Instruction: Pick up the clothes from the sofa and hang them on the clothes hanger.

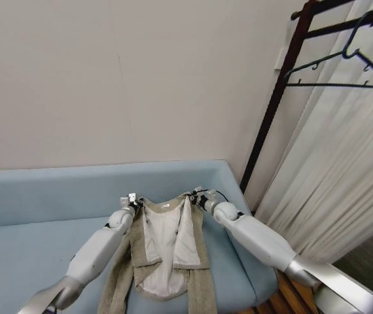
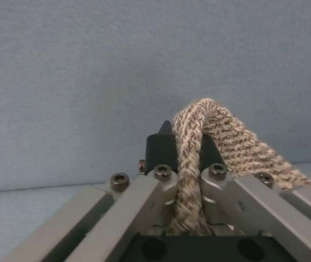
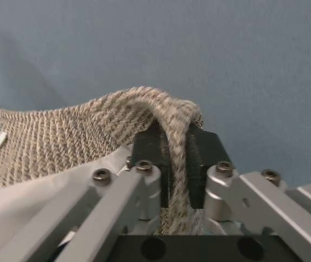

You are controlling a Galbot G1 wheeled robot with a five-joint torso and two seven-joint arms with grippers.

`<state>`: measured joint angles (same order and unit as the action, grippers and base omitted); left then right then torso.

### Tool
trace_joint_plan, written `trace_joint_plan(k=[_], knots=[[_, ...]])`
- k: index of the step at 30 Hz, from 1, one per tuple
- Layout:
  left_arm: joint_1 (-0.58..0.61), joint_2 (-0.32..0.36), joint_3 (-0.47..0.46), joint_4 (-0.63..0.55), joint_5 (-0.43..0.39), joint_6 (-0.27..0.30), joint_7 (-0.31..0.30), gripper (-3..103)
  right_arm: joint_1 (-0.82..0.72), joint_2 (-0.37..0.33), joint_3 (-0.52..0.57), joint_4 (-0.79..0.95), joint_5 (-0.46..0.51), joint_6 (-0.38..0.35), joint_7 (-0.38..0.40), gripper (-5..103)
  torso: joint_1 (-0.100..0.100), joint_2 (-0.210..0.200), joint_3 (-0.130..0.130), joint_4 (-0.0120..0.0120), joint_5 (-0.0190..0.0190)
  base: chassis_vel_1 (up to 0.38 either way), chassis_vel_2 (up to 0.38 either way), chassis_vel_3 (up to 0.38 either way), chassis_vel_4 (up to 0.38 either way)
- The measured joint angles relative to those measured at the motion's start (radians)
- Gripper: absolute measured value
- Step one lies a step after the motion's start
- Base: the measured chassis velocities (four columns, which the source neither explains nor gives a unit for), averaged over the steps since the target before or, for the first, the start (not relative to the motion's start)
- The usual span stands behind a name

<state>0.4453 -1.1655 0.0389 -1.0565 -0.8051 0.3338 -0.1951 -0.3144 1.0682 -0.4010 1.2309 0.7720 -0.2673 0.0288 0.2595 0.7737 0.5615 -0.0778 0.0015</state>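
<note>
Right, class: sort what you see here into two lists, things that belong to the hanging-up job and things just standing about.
Belongs to the job: knitted garment, gripped at its top corners by the left claw and the right claw, both shut on it; blue sofa beneath it; black hanger on the dark rack.

Just there: white curtain; bare wall.

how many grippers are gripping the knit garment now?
2. Left gripper shut on the shoulder of the knit garment on the robot's left; right gripper shut on the opposite shoulder, over the sofa. None hidden.
</note>
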Motion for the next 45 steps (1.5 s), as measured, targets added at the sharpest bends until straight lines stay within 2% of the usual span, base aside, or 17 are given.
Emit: trace_joint_plan(k=[2,7,10,11,17,19,21,22,25,27,28,29,30,34,35,39,45], knots=[[-0.012,-0.016,0.005,0.028,0.011,0.011,0.003,9,0.0,0.015,0.001,-0.051,-0.036,0.016,-0.018,20,0.0,0.0,0.0,-0.0002,0.0,0.0,0.0,0.0,0.0],[-0.01,-0.009,0.0,0.016,0.027,0.064,0.044,25,0.008,0.024,0.021,-0.104,-0.043,0.018,-0.038,30,0.0,0.0,0.0,-0.0004,0.0001,0.0,0.0,0.0,0.0],[0.007,0.032,-0.014,-0.022,0.035,0.089,0.09,42,0.02,-0.001,0.03,-0.107,-0.03,0.004,-0.056,47,0.0,0.0,0.0,0.0001,0.0,0.0,0.0,0.0,0.0],[0.014,0.046,-0.018,-0.036,0.035,0.09,0.098,42,0.019,-0.014,0.03,-0.099,-0.028,0.002,-0.056,52,0.0,0.0,0.0,0.0,0.0,0.0,0.0,0.0,0.0],[0.057,0.131,-0.04,-0.123,0.008,0.092,0.119,63,-0.011,-0.079,0.052,0.004,0.019,-0.014,-0.015,69,0.0,0.0,0.0,-0.0001,0.0001,0.0,0.0,0.0,0.0],[0.087,0.183,-0.061,-0.174,-0.011,0.086,0.142,68,-0.037,-0.127,0.074,0.09,0.063,-0.04,0.022,79,0.0,0.0,0.0,0.0,-0.0001,0.0,0.0,0.0,0.0],[0.115,0.216,-0.091,-0.218,-0.027,0.068,0.157,80,-0.061,-0.164,0.1,0.166,0.092,-0.056,0.067,85,0.0,0.0,0.0,0.0001,-0.0002,0.0,0.0,0.0,0.0],[0.115,0.216,-0.091,-0.218,-0.027,0.068,0.157,80,-0.061,-0.164,0.1,0.166,0.092,-0.056,0.067,85,0.0,0.0,0.0,0.0001,-0.0002,0.0,0.0,0.0,0.0],[0.163,0.258,-0.154,-0.323,-0.08,0.032,0.16,95,-0.106,-0.212,0.172,0.317,0.163,-0.099,0.19,98,0.0,0.0,0.0,0.0001,0.0,0.0,0.0,0.0,0.0],[0.175,0.278,-0.181,-0.397,-0.109,-0.006,0.159,98,-0.155,-0.258,0.26,0.449,0.227,-0.137,0.307,100,0.0,0.0,0.0,0.0014,0.0002,0.0,0.0,0.0,0.0],[0.175,0.278,-0.181,-0.397,-0.109,-0.006,0.159,98,-0.155,-0.258,0.26,0.449,0.227,-0.137,0.307,100,0.0,0.0,0.0,0.0014,0.0002,0.0,0.0,0.0,0.0],[0.169,0.28,-0.185,-0.429,-0.121,-0.017,0.159,100,-0.19,-0.289,0.317,0.519,0.259,-0.155,0.361,100,0.0,0.0,0.0,0.0006,0.0002,0.0,0.0,0.0,0.0],[0.167,0.285,-0.195,-0.474,-0.138,-0.02,0.156,100,-0.214,-0.317,0.362,0.583,0.29,-0.164,0.415,100,0.0,0.0,0.0,-0.0014,-0.0006,0.0,0.0,0.0,0.0],[0.247,0.347,-0.297,-0.718,-0.178,-0.012,0.092,100,-0.228,-0.376,0.445,0.763,0.379,-0.169,0.567,100,0.0,0.0,0.0,-0.0016,0.0007,-0.027,-0.016,-0.016,-0.024],[0.247,0.347,-0.297,-0.718,-0.178,-0.012,0.092,100,-0.228,-0.376,0.445,0.763,0.379,-0.169,0.567,100,0.0,0.0,0.0,-0.0016,0.0007,0.0,0.0,0.0,0.0],[0.429,0.395,-0.476,-0.972,-0.206,0.038,-0.008,100,-0.208,-0.431,0.469,0.888,0.425,-0.175,0.669,100,0.0,0.0,0.0,0.0011,0.0,0.0,0.0,0.0,0.0],[0.596,0.378,-0.68,-1.173,-0.197,0.076,-0.11,100,-0.183,-0.502,0.501,0.984,0.431,-0.181,0.711,100,0.0,0.0,0.0,-0.0001,0.0,0.0,0.0,0.0,0.0]])
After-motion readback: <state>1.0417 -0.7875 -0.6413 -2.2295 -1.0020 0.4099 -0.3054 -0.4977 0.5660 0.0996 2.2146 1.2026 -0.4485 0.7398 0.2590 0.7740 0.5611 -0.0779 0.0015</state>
